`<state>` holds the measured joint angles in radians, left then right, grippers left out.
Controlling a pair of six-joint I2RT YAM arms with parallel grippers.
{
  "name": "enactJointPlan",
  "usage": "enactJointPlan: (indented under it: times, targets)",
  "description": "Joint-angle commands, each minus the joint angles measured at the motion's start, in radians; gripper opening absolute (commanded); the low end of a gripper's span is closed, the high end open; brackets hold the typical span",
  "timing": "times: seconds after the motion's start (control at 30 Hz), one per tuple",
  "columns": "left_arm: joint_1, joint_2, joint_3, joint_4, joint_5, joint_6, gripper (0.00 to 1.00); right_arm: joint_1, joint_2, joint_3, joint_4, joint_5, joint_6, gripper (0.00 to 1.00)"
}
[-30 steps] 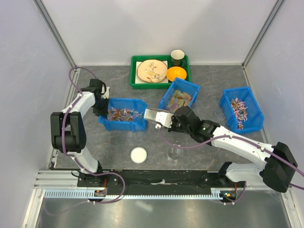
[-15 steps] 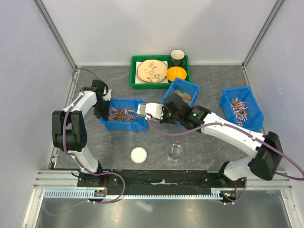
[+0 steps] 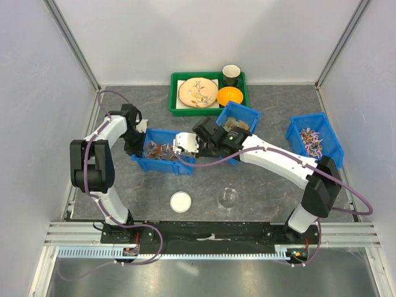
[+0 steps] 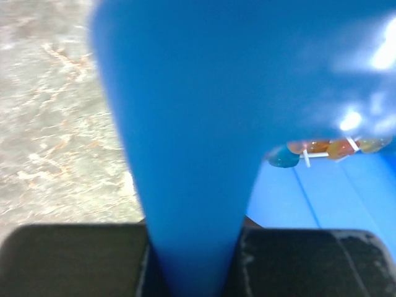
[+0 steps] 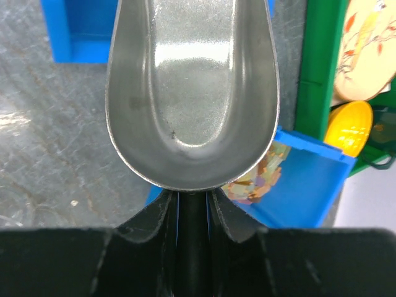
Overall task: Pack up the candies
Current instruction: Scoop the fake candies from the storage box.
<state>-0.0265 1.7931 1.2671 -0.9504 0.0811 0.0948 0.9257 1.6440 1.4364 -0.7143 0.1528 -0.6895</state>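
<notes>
**Scoop over the candy bin, bin wall pinched**

Taking the left blue bin (image 3: 162,154) as the landmark: nearest me, in front of it, lie a white lid (image 3: 180,202) and a clear glass jar (image 3: 228,197). The candies (image 3: 159,150) sit inside the bin. The left gripper (image 3: 137,141) is clamped on the bin's left wall. At its right end, the right gripper (image 3: 197,143) grips the handle of an empty metal scoop (image 5: 192,93). To the right stands a bin of pastel packets (image 3: 235,125); beyond, a green tray (image 3: 175,103).
</notes>
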Motion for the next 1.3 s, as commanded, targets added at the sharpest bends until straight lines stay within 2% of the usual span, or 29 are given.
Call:
enactJointPlan:
  times: [0.0,0.2,0.3,0.5,0.73,0.8,0.97,1.13,1.27]
  targets:
    - [-0.004,0.032,0.028,-0.021,0.037,0.013,0.01,0.002,0.045,0.123,-0.03,0.068,-0.047,0.0]
    - [-0.003,0.009,0.064,-0.031,0.091,0.016,0.01,-0.014,0.129,0.246,-0.166,0.114,-0.077,0.0]
    - [-0.001,-0.006,0.074,-0.03,0.176,0.037,0.02,-0.036,0.119,0.316,-0.18,0.077,-0.045,0.0]
    - [0.023,0.021,0.077,-0.011,0.442,0.12,0.01,-0.083,0.008,0.478,-0.177,-0.077,0.031,0.0]
    - [0.095,0.075,0.028,0.019,0.78,0.183,0.02,-0.085,-0.036,0.518,-0.186,-0.09,0.07,0.0]
    - [0.109,0.116,0.021,0.036,0.83,0.183,0.01,-0.085,-0.035,0.516,-0.192,-0.093,0.077,0.0]
    - [0.123,0.204,0.044,0.032,0.839,0.149,0.02,-0.087,-0.024,0.515,-0.206,-0.087,0.091,0.0]
    - [0.122,0.198,0.044,0.019,0.885,0.16,0.02,-0.084,0.008,0.513,-0.249,-0.071,0.078,0.0]
    - [0.122,0.154,0.041,0.062,0.791,0.122,0.02,-0.082,0.049,0.516,-0.272,-0.007,0.05,0.0]
